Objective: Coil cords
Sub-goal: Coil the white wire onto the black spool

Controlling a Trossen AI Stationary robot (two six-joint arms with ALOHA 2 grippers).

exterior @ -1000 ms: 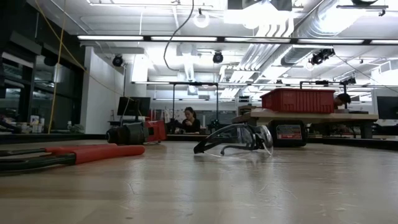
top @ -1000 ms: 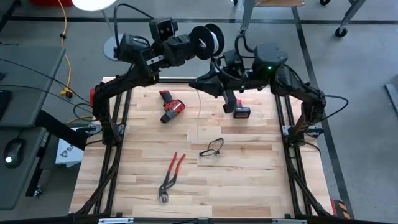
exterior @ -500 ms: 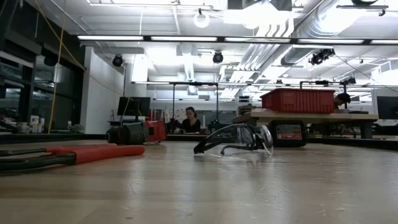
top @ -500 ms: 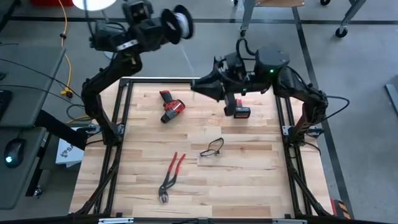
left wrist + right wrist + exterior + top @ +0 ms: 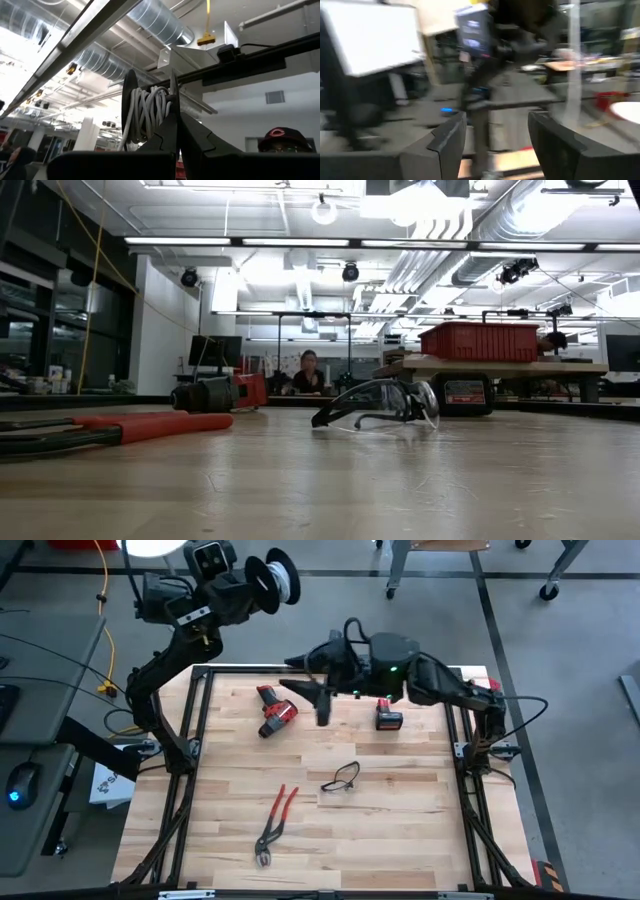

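Note:
The white cord (image 5: 149, 112) is wound on a black round spool (image 5: 272, 578). My left gripper (image 5: 243, 592) holds that spool, raised high beyond the table's far left corner. A loose length of cord shows faintly. My right gripper (image 5: 308, 686) reaches from the right over the far middle of the table, above and right of the red drill (image 5: 275, 712). It is open, with nothing between its fingers (image 5: 451, 137) in the blurred right wrist view. Neither gripper shows in the low view. My left gripper pinches one flange of the spool at its rim (image 5: 173, 102) between its two shut fingers (image 5: 165, 135). The spool is lifted clear, standing on edge beyond the fingertips, with the wound cord beside the held flange.
On the table lie the red drill, a red and black battery (image 5: 388, 718), clear safety glasses (image 5: 342, 777) and red pliers (image 5: 275, 820). The near half has bare wood (image 5: 380, 840). A person (image 5: 310, 372) sits far behind the table.
My left gripper has swung toward the table's left and beyond its far edge, carrying the spool higher. The thin cord that hung down to the table still shows faintly. My right gripper has opened and moved toward the table's left.

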